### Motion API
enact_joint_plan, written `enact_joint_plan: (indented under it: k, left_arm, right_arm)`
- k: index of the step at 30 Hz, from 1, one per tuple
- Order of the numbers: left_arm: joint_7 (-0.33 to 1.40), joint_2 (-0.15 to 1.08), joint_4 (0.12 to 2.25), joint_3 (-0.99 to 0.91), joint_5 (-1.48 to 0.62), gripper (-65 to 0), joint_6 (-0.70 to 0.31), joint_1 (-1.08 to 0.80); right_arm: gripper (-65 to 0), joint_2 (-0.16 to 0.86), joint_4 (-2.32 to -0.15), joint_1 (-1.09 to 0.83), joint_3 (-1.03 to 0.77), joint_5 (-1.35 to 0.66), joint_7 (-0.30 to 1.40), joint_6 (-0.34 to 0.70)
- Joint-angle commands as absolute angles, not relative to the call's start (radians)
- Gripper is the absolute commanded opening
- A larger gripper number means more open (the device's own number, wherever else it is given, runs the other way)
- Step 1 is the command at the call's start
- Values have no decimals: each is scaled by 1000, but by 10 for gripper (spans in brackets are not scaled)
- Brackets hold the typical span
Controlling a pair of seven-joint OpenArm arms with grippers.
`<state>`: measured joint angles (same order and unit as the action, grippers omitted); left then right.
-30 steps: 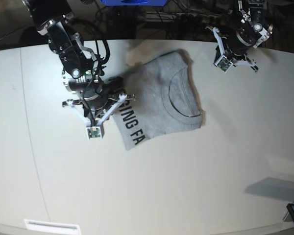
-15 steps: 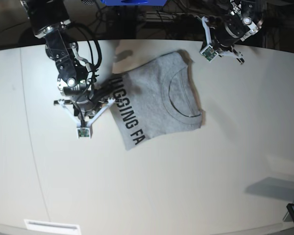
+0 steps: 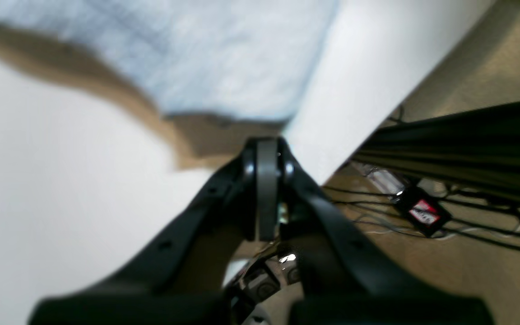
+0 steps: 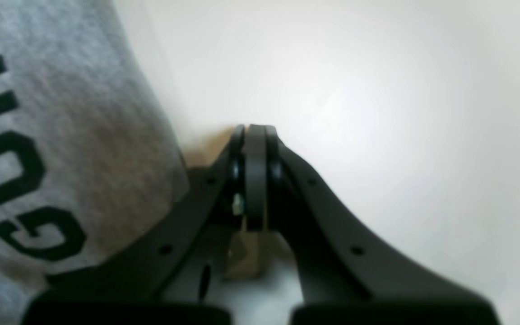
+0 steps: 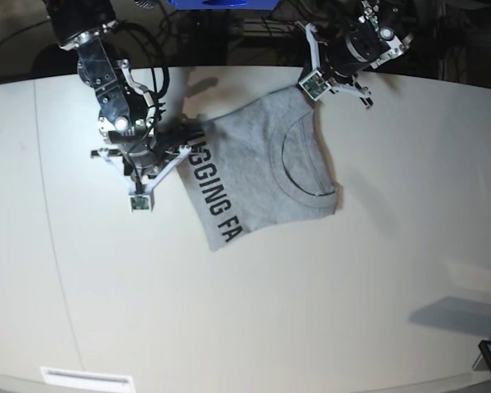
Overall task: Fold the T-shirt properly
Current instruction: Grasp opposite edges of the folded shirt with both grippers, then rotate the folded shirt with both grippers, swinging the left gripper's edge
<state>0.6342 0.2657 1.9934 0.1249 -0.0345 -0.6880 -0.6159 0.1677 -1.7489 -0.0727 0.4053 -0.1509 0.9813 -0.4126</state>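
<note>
T-shirt (image 5: 262, 176): grey cotton, part-folded, mid-surface (image 5: 311, 311) btwn arms. Light, limp, drapes; likely needs pinching at hem/corners. Left gripper (image 3: 267, 149) & right gripper (image 4: 253, 135): jaws closed, holding nothing.

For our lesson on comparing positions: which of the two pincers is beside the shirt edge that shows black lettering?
The right pincer, shut, sits beside the lettered edge of the T-shirt. The left pincer is by the plain grey corner at the table's far edge.
</note>
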Motion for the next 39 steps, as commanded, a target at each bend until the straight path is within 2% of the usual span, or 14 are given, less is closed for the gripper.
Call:
enact_joint_plan:
  k: [1,5,12,23,29,39]
  left_arm:
    - [627,268,2003,147,-48,-650,-698,-610]
    - [627,268,2002,211,-48,-650,-698,-598]
    - [627,259,1972,217,-42,-650,-698,-555]
    - [627,263,1906,79,-39,-650,-698,-492]
    - [627,263,1877,22,-38,-650,-698,-446]
    - [627,294,1730,7,-38,-650,-698,-294]
  right_arm:
    - [-649,166,-1764,-59,401,-142,963,-414]
    - [-649,166,-1764,-59,401,-142,963,-414]
    - [-649,166,-1750,-77,401,-142,964,-414]
    - [-649,163,-1767,-151,407,-142,964,-414]
    - [-649,162,-1859,-219,414,-143,964,-409]
    - [-649,131,-1883,-242,598,-143,963,-414]
